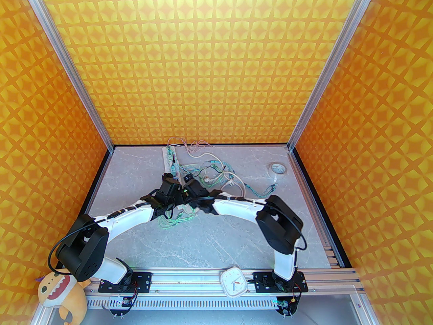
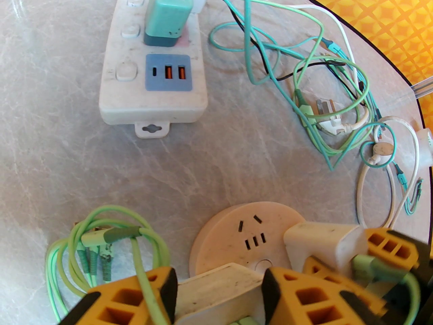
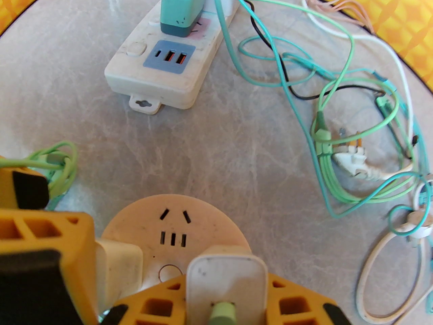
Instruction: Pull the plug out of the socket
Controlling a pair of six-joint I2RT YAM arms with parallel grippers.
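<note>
Beige round socket [image 3: 203, 222]: flat on the grey desk [image 3: 220, 141], just short of the white power strip [image 3: 152, 80].
White plug [image 3: 225, 276]: seated in the socket's near edge, green lead [image 3: 221, 311] at its back.
Right fingers [image 3: 294, 303]: closed narrow on that plug's sides.
Left fingers [image 2: 135, 300]: clamped on a second plug [image 2: 216, 293] beside it in the same socket.
Step in hand: likely the pull. Draw straight out along the pins without twisting, with the other side bracing the socket.
Risk: the light socket may lift with the plug, and loose cables [image 3: 338, 188] lie to the right.
</note>
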